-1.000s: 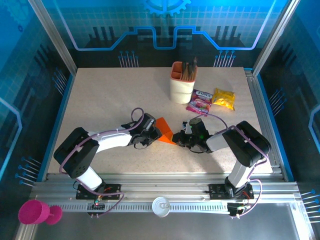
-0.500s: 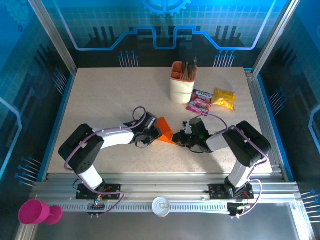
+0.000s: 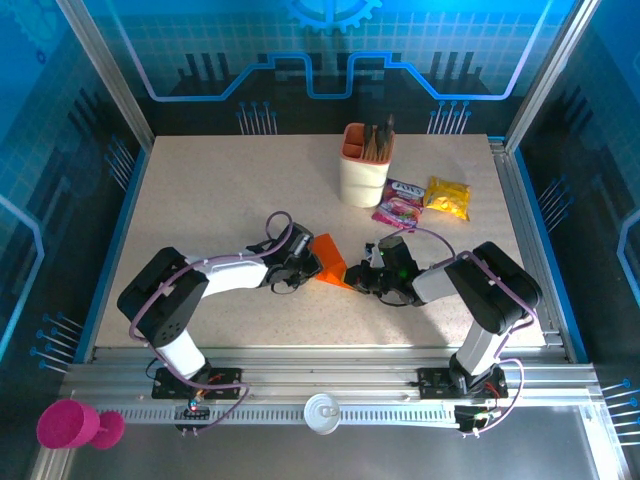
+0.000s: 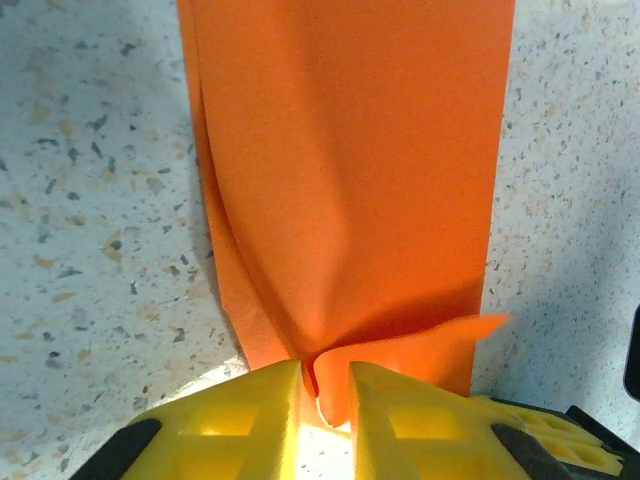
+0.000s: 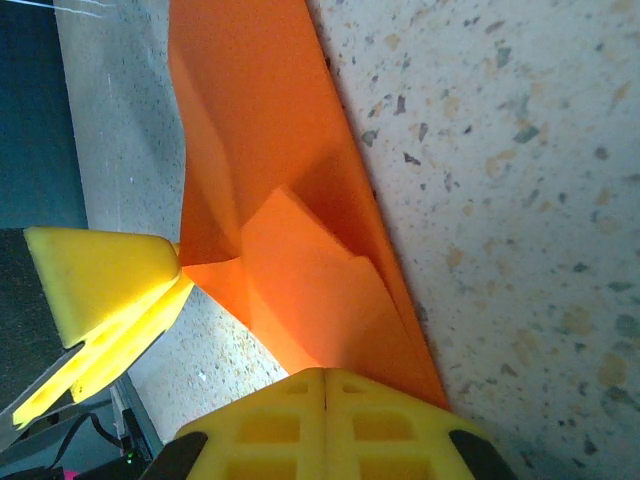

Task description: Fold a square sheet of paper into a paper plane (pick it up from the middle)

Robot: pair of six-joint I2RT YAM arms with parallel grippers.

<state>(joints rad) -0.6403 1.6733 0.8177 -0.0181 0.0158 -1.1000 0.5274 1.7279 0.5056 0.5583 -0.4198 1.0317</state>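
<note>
Overhead: both arms are folded low over the speckled table (image 3: 220, 200) and meet just below frame centre. The left arm rises from its base at lower left, bends at a dark elbow, then lays its white forearm out to the right, ending with the left gripper (image 3: 312, 268) at the left edge of the folded orange sheet (image 3: 331, 258). The right arm mirrors it: base at lower right, elbow hunched at right, forearm reaching left, and the right gripper (image 3: 358, 277) at the sheet's lower right edge. The sheet lies between the two wrists, creased into a narrow strip. Left wrist view: the sheet (image 4: 350, 180) runs up the middle of the frame, and its near edge puckers down into the thin gap of the left gripper (image 4: 325, 395) — jaws still a little apart, closing on that pucker. Right wrist view: the right gripper (image 5: 325, 395) has its yellow fingers pressed flat together and their tips meet the near edge of the sheet (image 5: 290, 250); I cannot tell whether paper is caught between them. Left fingertips (image 5: 120, 275) touch the sheet from mid-left. A pen cup (image 3: 362, 165) and snack packets (image 3: 420, 200) stand well apart, toward the upper right.
</note>
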